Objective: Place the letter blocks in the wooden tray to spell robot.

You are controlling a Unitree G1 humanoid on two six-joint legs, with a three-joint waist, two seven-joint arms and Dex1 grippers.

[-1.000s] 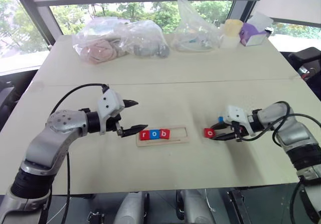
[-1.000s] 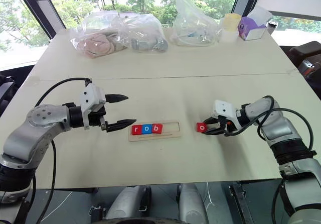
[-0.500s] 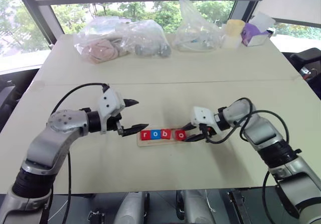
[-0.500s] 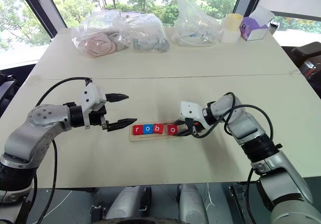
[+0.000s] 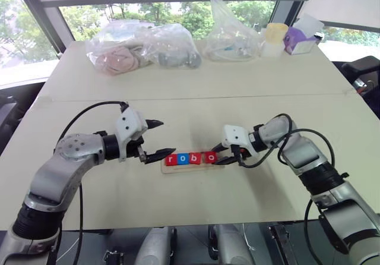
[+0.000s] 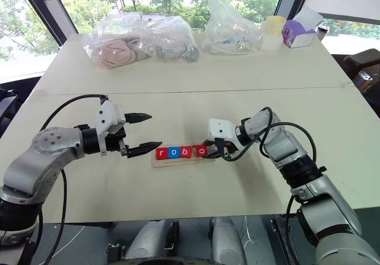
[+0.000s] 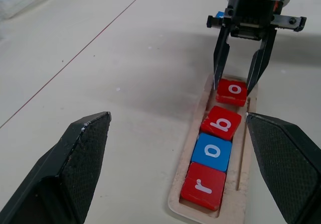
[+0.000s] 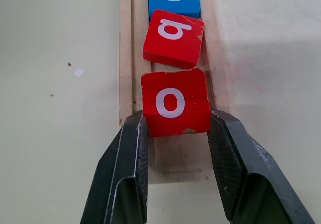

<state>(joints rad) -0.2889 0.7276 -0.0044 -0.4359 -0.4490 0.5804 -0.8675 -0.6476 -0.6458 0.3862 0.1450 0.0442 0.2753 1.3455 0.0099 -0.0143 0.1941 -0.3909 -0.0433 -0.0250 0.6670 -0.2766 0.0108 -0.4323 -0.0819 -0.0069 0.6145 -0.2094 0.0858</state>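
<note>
The wooden tray lies on the table between my two grippers. In its groove sit a red r, a blue o and a red b that is slightly skewed. Just past the b, over the groove, is a red o block with my right gripper shut on its sides, also seen as the right gripper. My left gripper hovers open and empty at the tray's r end. A small blue piece peeks from behind the right gripper, its letter hidden.
Clear plastic bags with soft items line the far side of the table, with another bag, a yellow cup and a purple box at the far right. The table's near edge runs well below the tray.
My right gripper has carried the red o from the table on the right leftward to the tray, just past the b. The left arm has stayed still.
</note>
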